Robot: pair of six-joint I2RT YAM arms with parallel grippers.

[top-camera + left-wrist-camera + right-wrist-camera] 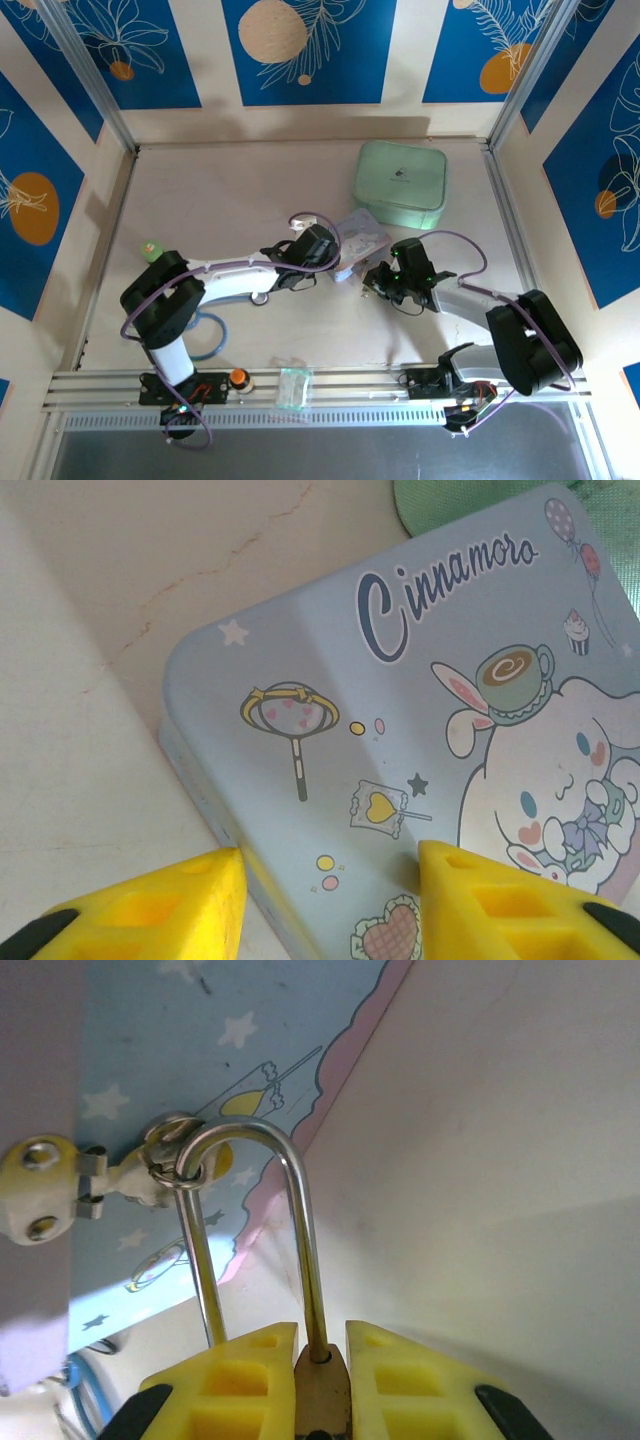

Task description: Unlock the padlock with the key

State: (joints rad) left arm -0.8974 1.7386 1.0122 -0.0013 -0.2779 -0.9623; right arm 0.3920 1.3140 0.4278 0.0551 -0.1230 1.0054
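The padlock (325,1390) is a small brass block, and my right gripper (322,1340) is shut on its body. Its silver shackle (300,1210) runs up through a metal ring of the hasp (60,1195) on a pale blue cartoon tin (400,730). Whether the shackle's left leg sits in the body is hidden behind my finger. My left gripper (330,858) is part open at the tin's corner, one fingertip (215,880) at the side wall and the other on the lid. From above, the left gripper (338,268) and right gripper (375,282) meet at the tin (362,238). The key is out of view.
A mint green case (400,183) lies just behind the tin. A small green item (152,250) sits near the left wall. Blue tubing (205,335) loops by the left arm's base. An orange knob (238,378) and a clear packet (293,385) rest on the front rail.
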